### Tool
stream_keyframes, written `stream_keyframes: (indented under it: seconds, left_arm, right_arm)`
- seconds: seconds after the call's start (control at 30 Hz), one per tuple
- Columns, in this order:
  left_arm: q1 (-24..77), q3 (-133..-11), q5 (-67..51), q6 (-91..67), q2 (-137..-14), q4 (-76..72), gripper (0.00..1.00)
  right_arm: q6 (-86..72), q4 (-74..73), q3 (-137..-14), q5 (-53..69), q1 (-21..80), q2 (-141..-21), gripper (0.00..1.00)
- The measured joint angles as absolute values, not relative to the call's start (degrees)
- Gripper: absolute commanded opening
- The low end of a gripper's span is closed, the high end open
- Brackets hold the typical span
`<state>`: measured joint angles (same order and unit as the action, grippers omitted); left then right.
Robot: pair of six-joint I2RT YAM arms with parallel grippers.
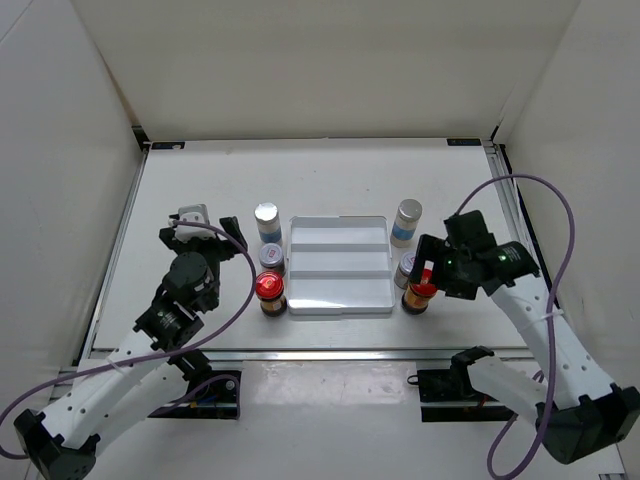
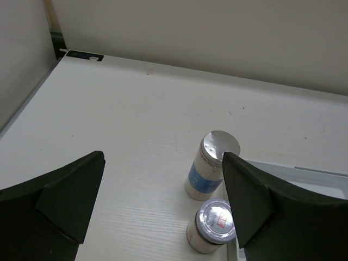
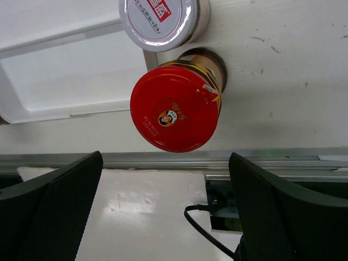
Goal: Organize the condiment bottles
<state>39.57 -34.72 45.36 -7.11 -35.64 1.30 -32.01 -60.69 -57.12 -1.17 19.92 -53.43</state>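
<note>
- White ridged tray (image 1: 340, 290) sits mid-tabletop (image 1: 220, 180), with three upright jars along its 9 o'clock side and three along its 3 o'clock side.
- 9 o'clock column, far to near: left tall silver-capped jar (image 1: 266, 220) with a blue label, left short silver-capped jar (image 1: 271, 257), left red-capped jar (image 1: 269, 290). All are just beside the tray edge.
- 3 o'clock column, far to near: right tall silver-capped jar (image 1: 406, 220), right short silver-capped jar (image 1: 405, 268), right red-capped jar (image 3: 174, 109) with brown contents.
- Left tool (image 1: 203, 232) is released, jaws wide, nothing between them.
- It is at 9 o'clock of the left column, near but apart.
- Left wrist view: the tall jar and the short jar are ahead at about 1 o'clock, next to the right finger (image 2: 266, 206), outside the gap.
- Right tool (image 1: 435, 272) is released, jaws wide, holding nothing.
- It hangs over the near end of the right column and partly hides the red-capped and short jars from above.
- Right wrist view: the red cap is centred ahead of the gap at 12 o'clock, clear of both fingers. The short jar's cap is just past it, by the tray corner.
</note>
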Motion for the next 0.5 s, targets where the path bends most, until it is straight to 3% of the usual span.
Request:
stream_keyframes:
  seconds: [0.27, 0.5]
  left_arm:
    - [39.6, -34.8, 45.5, -7.0, -36.8, 1.3, 1.0]
    - [39.6, -34.8, 45.1, -5.9, -36.9, 1.2, 1.0]
  right_arm:
    - [-38.8, -60.2, -57.1, -12.8, 29.8, -59.2, 1.0]
    - [-41.6, -60.1, -57.9, -17.7, 30.5, -66.6, 1.0]
